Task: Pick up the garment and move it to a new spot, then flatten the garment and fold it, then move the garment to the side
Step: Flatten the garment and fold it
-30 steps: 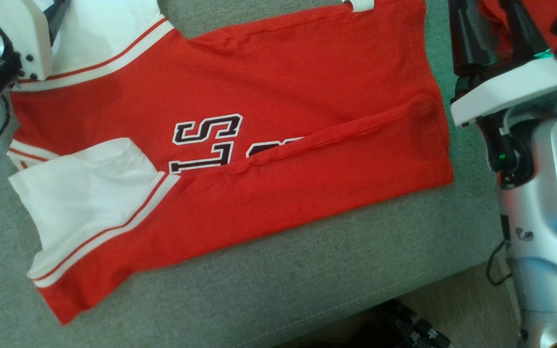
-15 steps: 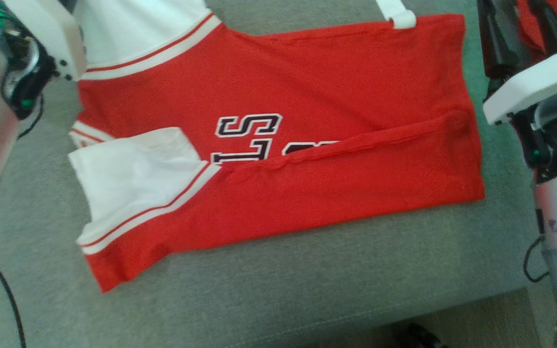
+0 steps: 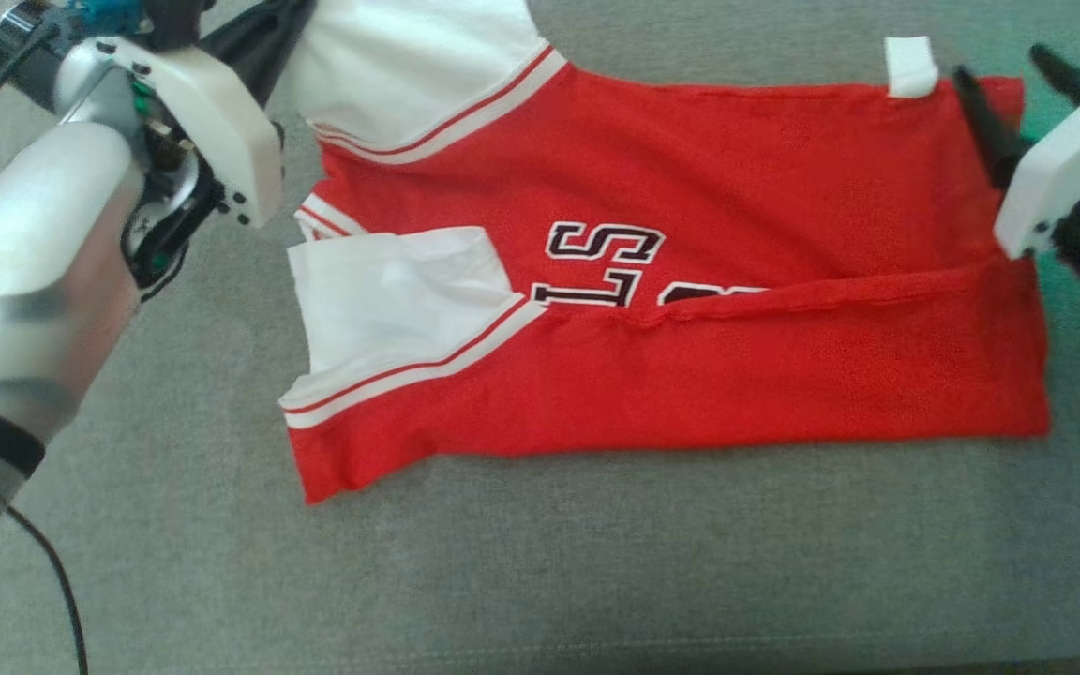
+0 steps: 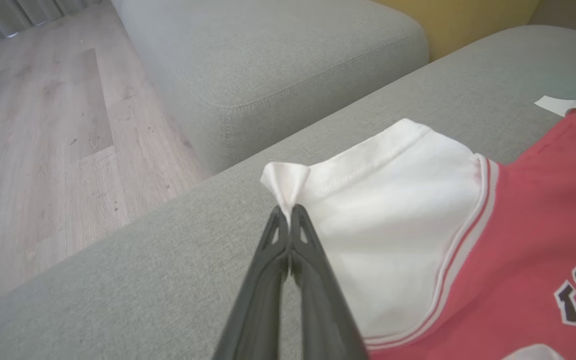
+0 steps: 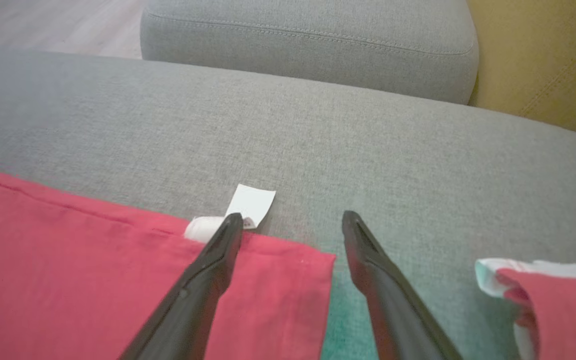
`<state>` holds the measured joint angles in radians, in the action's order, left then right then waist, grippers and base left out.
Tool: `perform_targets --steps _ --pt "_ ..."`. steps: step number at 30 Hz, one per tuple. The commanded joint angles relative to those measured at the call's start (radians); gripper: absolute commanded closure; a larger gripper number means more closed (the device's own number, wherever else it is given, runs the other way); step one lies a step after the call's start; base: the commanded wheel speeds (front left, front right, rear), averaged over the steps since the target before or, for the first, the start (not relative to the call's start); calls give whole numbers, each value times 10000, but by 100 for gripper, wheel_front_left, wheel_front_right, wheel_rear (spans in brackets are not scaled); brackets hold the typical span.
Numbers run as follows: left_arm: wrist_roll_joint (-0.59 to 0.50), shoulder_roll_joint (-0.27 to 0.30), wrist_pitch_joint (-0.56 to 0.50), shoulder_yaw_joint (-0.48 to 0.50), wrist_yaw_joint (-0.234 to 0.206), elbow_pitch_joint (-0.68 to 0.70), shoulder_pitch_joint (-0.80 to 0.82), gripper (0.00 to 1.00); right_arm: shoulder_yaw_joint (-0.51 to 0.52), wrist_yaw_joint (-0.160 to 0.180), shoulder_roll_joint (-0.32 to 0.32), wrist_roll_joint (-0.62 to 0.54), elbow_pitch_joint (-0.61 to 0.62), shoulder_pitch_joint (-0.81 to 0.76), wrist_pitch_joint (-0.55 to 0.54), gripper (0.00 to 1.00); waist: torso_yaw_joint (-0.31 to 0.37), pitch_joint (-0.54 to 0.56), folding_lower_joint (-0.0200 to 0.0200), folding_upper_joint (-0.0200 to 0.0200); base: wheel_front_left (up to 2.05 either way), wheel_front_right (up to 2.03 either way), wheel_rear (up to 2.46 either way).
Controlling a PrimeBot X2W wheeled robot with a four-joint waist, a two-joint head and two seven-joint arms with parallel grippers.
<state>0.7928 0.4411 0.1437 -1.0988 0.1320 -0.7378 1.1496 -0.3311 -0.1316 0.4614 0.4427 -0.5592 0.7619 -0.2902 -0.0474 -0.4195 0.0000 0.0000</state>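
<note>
Garment, red with white sleeves: lying part-folded across the middle of the grey sofa cushion. Left hand: pinching tight on a white sleeve corner. Right hand: standing apart, straddling the hem corner beside the white label.

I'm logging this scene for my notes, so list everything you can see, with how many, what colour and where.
shirt: one, red with white sleeves, flat on the sofa, near edge folded over
tag: one, white, at the shirt's far hem corner
second garment: one, red and white, on the sofa beyond the shirt's hem
sofa: one, grey, under the shirt
far cushion: one, grey, beyond the sofa seat
yellow surface: one, beside the far cushion
floor: one, pale wood, beside the sofa
left claw: one, dark, shut on a white corner of the shirt
right claw: one, dark, open over the hem corner
</note>
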Motion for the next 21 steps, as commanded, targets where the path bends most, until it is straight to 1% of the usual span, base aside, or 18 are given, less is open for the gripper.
perform_targets --steps 1,6,10,16,17,18,19,21 --pt "-108 330 72 265 -14 191 436 100 -151 9 292 86 146 200 -23 0 -132 -122 0 0 0 0 0" --pt "-119 264 8 145 -14 473 474 100 -1122 9 788 210 -644 708 -381 0 -306 -293 0 0 0 0 0" --pt "-127 256 -29 93 -14 517 524 100 -1650 9 998 606 -1155 993 -737 0 -328 -362 0 0 0 0 0" --pt "-127 298 -24 75 -40 379 604 100 -2473 9 1170 1403 -1593 1248 -1880 0 -211 -465 0 0 0 0 0" --pt "-122 300 -21 76 -41 341 619 100 -2572 9 1190 1587 -1587 1294 -2051 13 -190 -485 0 0 0 0 0" --pt "-118 302 -19 77 -41 297 644 100 -2634 9 1216 1751 -1547 1366 -2136 53 -170 -509 0 0 0 0 0" --pt "-116 299 -16 80 -40 250 680 100 -2658 9 1262 1873 -1480 1475 -2084 100 -153 -537 0 0 0 0 0" --pt "-110 296 35 127 -76 136 785 100 -2609 9 1321 2073 -1410 1717 -1834 100 -117 -596 0 0 0 0 0"
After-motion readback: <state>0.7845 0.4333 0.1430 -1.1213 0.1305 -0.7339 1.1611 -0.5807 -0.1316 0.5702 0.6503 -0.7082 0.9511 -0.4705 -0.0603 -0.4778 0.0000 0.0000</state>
